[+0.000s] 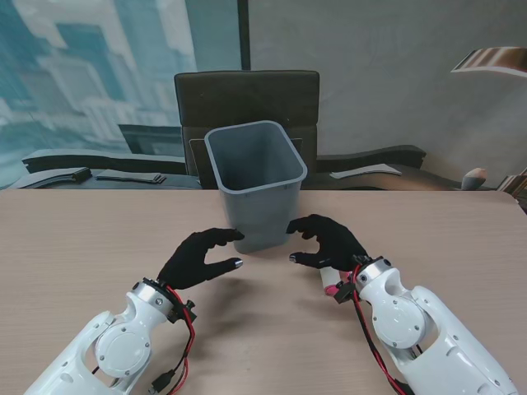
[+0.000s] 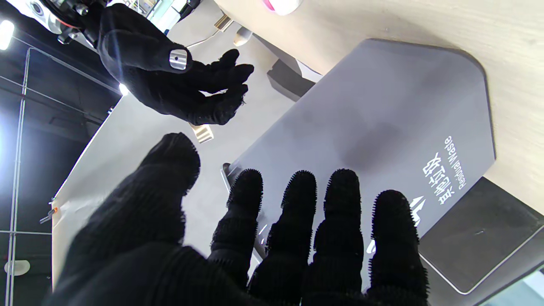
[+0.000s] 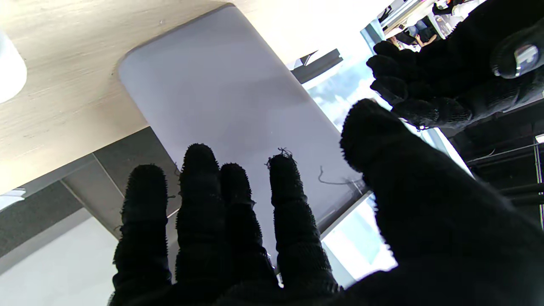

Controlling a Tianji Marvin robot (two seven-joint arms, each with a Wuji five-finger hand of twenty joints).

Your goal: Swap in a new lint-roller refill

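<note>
A grey plastic waste bin (image 1: 255, 183) stands upright on the wooden worktop (image 1: 74, 239), in the middle and farther from me than both hands. The left hand (image 1: 198, 257) and right hand (image 1: 328, 242), both in black gloves, hover in front of the bin, palms turned toward each other, fingers spread and slightly curled, holding nothing. In the stand view the left hand's fingertips (image 1: 235, 236) lie just beside the bin's near wall; whether they touch it cannot be told.

Partly hidden under the right wrist, a white object with a pink part (image 1: 333, 282) lies on the worktop; this looks like the lint roller, though only a small piece shows. The left wrist view catches the same white-and-pink thing (image 2: 281, 5) at the frame's edge, resting on the wood beyond the bin. The right wrist view shows a rounded white shape (image 3: 10, 68) at its edge, too cropped to name.

Only the left wrist view reveals printing on the bin's wall (image 2: 382, 123): white characters with the words "Residual Waste" (image 2: 454, 163) and a white symbol. It also shows the left fingers (image 2: 297, 204) apart and clear of the bin, with the right hand (image 2: 170, 80) open across the gap. The right wrist view shows a plain, unprinted wall of the bin (image 3: 221, 102), the right fingers (image 3: 199, 191) spread before it, and the left hand (image 3: 446, 76) opposite.

The stand view shows a dark chair (image 1: 247, 103) behind the bin.
</note>
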